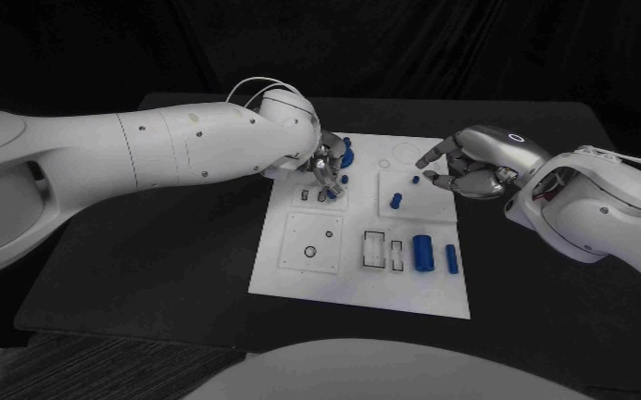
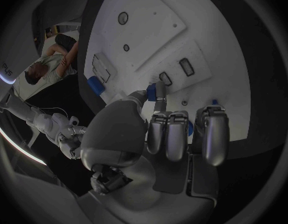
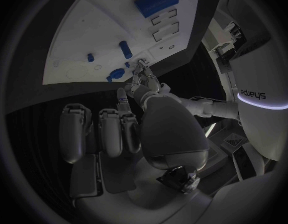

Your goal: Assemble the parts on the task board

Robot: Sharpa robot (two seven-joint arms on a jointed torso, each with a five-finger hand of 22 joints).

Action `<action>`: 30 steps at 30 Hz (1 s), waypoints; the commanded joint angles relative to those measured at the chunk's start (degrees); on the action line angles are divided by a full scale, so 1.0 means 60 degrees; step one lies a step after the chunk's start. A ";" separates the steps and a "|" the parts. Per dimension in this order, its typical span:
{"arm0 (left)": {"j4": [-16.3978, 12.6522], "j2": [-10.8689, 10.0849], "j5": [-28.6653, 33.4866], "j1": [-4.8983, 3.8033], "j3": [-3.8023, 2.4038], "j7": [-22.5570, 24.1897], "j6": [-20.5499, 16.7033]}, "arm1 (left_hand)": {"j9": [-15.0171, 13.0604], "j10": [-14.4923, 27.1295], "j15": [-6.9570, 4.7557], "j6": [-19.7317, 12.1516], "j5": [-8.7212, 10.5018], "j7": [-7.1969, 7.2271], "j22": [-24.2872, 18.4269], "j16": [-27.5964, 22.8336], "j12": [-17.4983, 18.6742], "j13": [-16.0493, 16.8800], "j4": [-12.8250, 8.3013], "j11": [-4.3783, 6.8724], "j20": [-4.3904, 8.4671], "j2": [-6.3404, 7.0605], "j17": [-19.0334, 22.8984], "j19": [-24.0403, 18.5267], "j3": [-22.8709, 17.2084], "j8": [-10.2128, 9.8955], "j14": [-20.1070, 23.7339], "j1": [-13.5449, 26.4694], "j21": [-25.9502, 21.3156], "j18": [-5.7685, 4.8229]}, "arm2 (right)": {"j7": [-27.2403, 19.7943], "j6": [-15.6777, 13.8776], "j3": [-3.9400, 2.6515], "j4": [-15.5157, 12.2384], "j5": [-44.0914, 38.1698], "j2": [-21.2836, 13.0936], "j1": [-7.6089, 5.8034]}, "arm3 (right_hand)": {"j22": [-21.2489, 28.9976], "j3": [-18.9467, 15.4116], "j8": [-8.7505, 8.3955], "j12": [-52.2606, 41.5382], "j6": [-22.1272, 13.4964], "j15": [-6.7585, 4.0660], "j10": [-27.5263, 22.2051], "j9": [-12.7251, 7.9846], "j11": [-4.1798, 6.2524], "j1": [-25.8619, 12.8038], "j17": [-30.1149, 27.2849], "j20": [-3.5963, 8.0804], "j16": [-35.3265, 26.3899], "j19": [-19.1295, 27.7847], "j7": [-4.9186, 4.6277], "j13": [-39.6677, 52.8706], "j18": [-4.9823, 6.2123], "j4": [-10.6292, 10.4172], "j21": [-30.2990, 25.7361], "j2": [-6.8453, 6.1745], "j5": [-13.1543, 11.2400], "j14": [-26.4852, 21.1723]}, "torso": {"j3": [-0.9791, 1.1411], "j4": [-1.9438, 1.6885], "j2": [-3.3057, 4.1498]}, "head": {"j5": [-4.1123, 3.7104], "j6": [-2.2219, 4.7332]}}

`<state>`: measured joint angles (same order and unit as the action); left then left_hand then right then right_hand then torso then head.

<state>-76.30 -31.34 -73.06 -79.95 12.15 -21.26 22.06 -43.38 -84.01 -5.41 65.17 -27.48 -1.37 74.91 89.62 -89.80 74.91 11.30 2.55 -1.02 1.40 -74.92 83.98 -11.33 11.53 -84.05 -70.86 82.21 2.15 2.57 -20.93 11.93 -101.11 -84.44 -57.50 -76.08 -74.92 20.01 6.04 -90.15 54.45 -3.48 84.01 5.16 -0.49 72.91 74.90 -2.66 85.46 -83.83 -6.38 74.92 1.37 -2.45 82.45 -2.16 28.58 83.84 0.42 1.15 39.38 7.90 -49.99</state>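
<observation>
My left hand (image 1: 325,167) hangs over the far left part of the white task board (image 1: 310,281), its fingertips (image 2: 157,93) pinching a small blue part (image 2: 151,90) just above the board's little rectangular slots. My right hand (image 1: 471,170) hovers at the board's far right edge holding nothing, fingers loosely curled and apart. A big blue cylinder (image 1: 422,253) and a slimmer blue peg (image 1: 452,258) lie near the board's right near corner.
</observation>
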 commanded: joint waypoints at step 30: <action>-0.1071 -0.1353 0.1237 -0.0068 -0.0004 -0.1384 -0.1076 | -0.0664 -0.0999 -0.0008 0.0099 0.0268 0.0041 0.2039 0.0063 -0.0033 0.2516 -0.0381 0.0039 -0.0002 0.0565 -0.2513 0.0282 -0.2165 -0.0245 -0.0992 0.1229 -0.0174 0.0000 | 0.0203 0.0049 -0.0005 0.0014 0.0037 -0.0039 0.0049 | -0.2069 0.0054 0.0032 0.0024 0.0057 0.0074 0.0999 0.0010 -0.0081 0.0012 0.0940 -0.0068 -0.0036 -0.0444 -0.0021 0.2513 0.0106 -0.0024 -0.0058 0.0070 0.0041 0.0714 | 0.0028 -0.0017 -0.0044 | 0.0098 -0.0002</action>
<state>-82.40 -39.44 -70.43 -80.20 12.17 -26.30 18.08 -47.32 -84.00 -5.40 65.63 -25.71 -0.94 74.91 89.63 -89.80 74.91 9.00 2.56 -1.02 4.74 -74.91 83.97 -23.98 10.43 -84.05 -63.91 81.55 2.15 2.72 -20.78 11.93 -101.01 -84.38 -57.69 -75.91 -74.90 20.01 6.04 -90.15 54.45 -3.32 84.01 5.14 -0.49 72.91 74.90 -2.66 85.46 -83.83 -6.38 74.92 1.36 -2.45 82.46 -2.17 28.58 84.01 0.47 1.09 39.23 8.63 -49.99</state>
